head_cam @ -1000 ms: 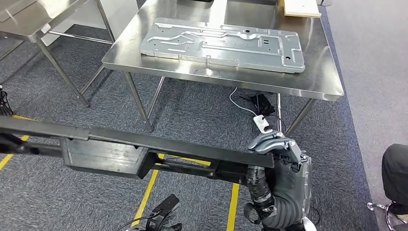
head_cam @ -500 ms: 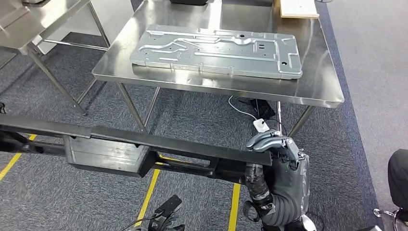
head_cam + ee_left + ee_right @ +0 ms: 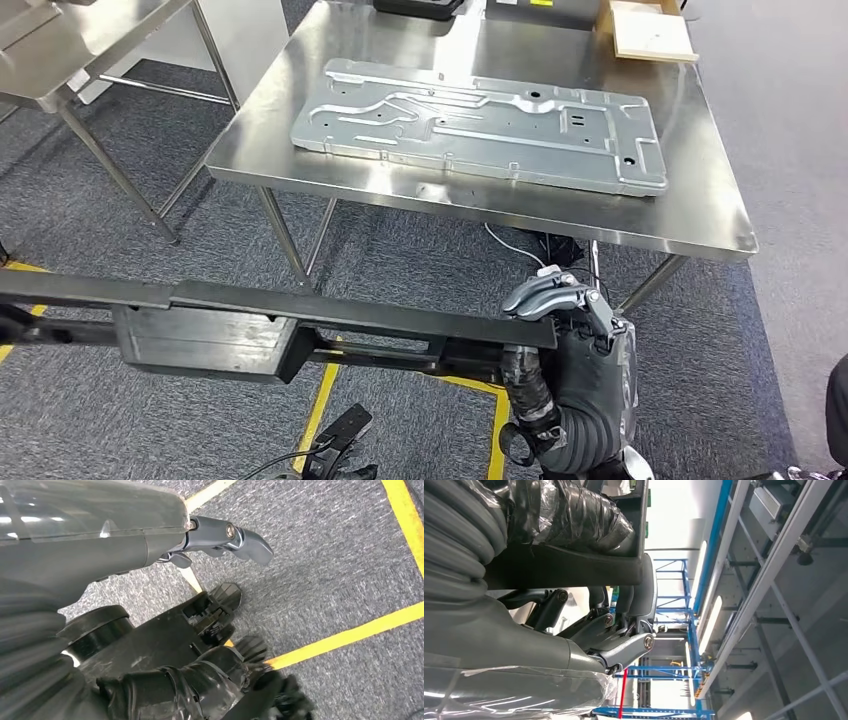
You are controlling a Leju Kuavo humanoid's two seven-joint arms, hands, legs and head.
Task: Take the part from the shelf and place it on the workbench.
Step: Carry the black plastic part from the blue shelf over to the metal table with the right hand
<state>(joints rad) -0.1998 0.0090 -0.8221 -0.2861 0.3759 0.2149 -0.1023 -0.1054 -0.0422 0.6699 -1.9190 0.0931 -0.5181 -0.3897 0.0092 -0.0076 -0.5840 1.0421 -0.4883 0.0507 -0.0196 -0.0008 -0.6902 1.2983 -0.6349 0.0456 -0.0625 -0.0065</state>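
right hand (image 3: 570, 345): fingers hooked over the black part's (image 3: 300, 325) end, gripping | left hand (image 3: 165, 680): holds nothing

- The head view is evenly lit from above, and broad white glare is thrown off the steel workbench (image 3: 700, 215).
- Soft shadow is cast beneath it onto the grey carpet (image 3: 420, 250).
- In the left wrist view, the ribbed cover nearest the lens is smeared out of focus.
- In the right wrist view, the ceiling light strips (image 3: 711, 625) are blown out, and the dark part (image 3: 574, 570) is left in silhouette.
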